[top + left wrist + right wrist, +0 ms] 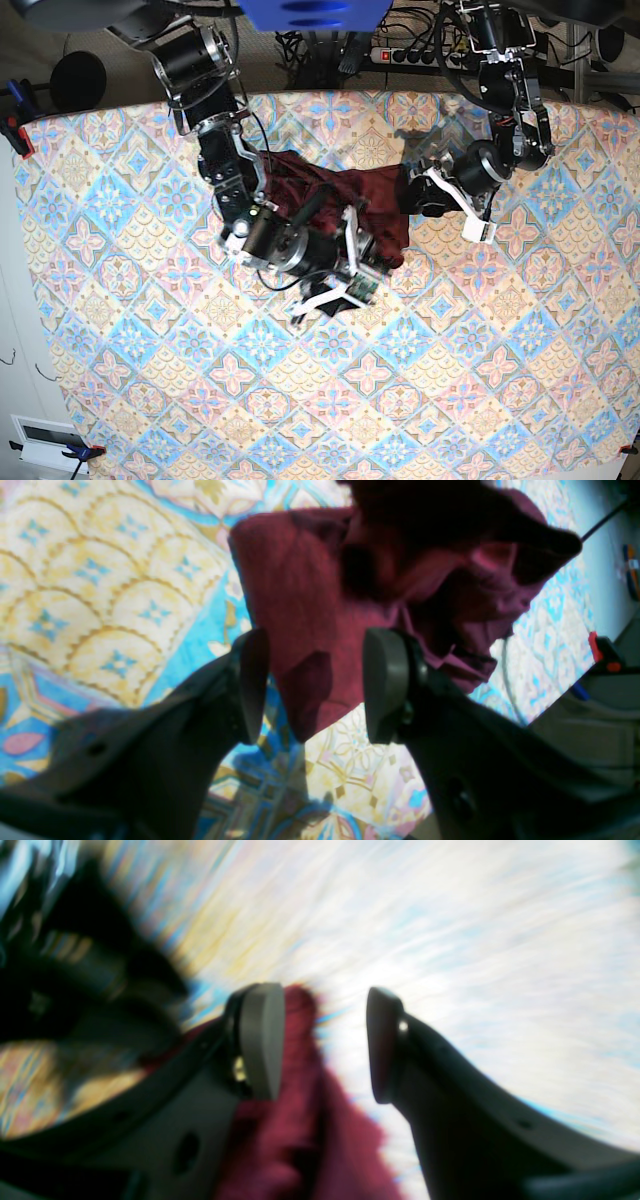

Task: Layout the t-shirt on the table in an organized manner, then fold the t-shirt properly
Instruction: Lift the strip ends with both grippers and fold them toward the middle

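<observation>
Maroon t-shirt [350,215] bunched on patterned surface [450,380]. Left claw [315,685] spread, cloth beyond it. Right claw [325,1042] spread, blurred; cloth seemingly brushing one finger.

The t-shirt [300,595] is a soft, thin knit cloth, matt, with a fine grainy weave and many loose wrinkles. The table [480,380] is covered by a printed cloth that looks smooth and flat, with only a weak shine where light falls. The left gripper [315,685] has matt dark grey plastic fingers [382,680] with smooth pads. The right gripper [325,1040] looks the same, matt and smooth, with a small metal screw.
</observation>
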`<control>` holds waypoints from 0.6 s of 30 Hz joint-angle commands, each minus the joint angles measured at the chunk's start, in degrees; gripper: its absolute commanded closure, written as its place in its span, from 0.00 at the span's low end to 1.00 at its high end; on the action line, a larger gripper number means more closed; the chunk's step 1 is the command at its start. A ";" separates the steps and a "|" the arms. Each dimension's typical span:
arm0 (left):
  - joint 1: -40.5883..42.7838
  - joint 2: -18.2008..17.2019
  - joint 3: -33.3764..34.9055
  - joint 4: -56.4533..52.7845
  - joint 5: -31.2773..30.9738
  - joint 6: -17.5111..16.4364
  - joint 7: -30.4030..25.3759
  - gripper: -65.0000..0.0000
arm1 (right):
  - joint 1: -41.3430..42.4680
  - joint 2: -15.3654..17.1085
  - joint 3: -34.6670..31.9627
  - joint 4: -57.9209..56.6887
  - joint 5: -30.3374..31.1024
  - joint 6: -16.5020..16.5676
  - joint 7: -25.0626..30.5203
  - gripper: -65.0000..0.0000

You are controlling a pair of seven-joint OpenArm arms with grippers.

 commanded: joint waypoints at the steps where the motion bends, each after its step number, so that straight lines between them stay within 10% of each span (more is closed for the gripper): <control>1: -0.61 -0.28 -0.12 1.16 -1.37 -0.39 -0.75 0.54 | -1.28 0.35 1.27 1.45 0.72 0.17 0.61 0.60; 18: 1.32 0.42 3.31 10.75 -3.48 -0.48 1.71 0.53 | -7.26 5.19 15.95 -2.94 0.37 0.17 1.22 0.60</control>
